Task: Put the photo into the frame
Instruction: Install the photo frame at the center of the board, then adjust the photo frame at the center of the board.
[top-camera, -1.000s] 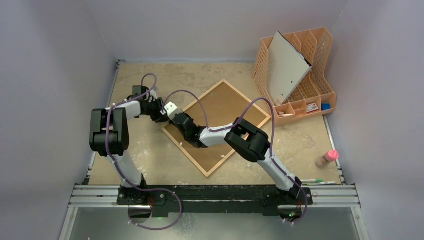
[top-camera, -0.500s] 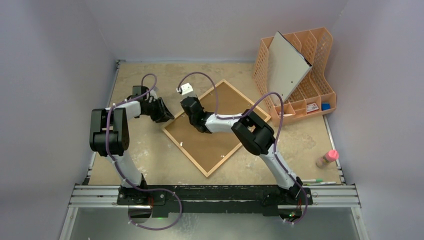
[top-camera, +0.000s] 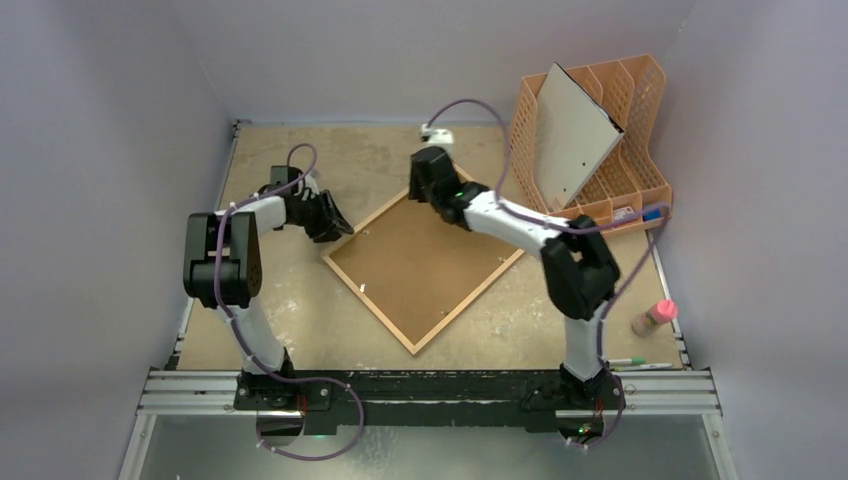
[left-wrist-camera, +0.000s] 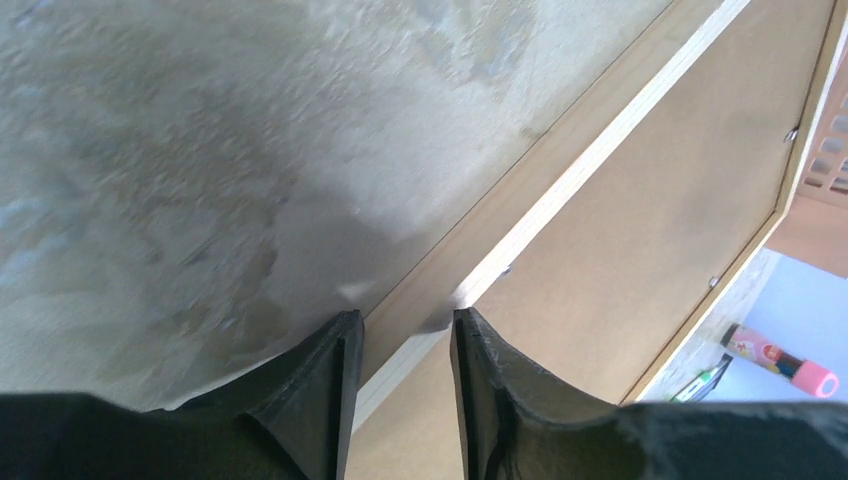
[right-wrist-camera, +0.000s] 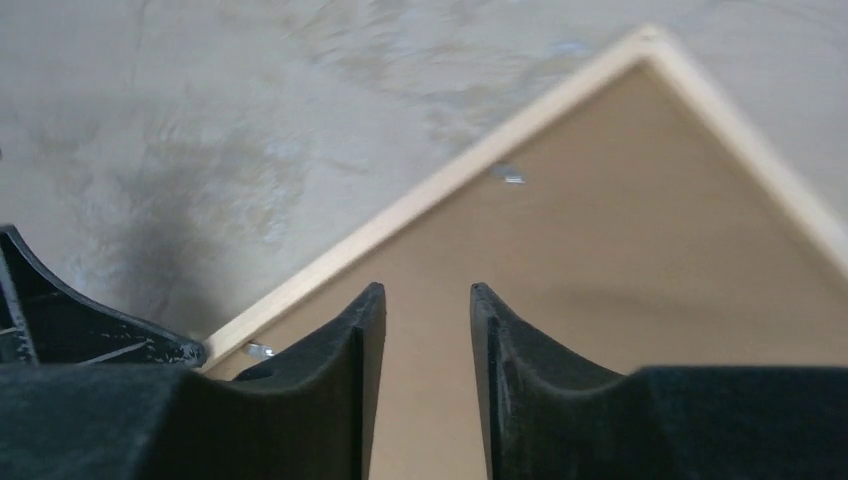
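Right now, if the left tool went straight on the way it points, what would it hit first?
The frame: its light wooden edge runs right between the left tool's fingertips. Whether they already touch the wood is hard to tell.

Pale wood frame (top-camera: 368, 305), seemingly matt

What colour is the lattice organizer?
The organizer is orange; the top view shows it best.
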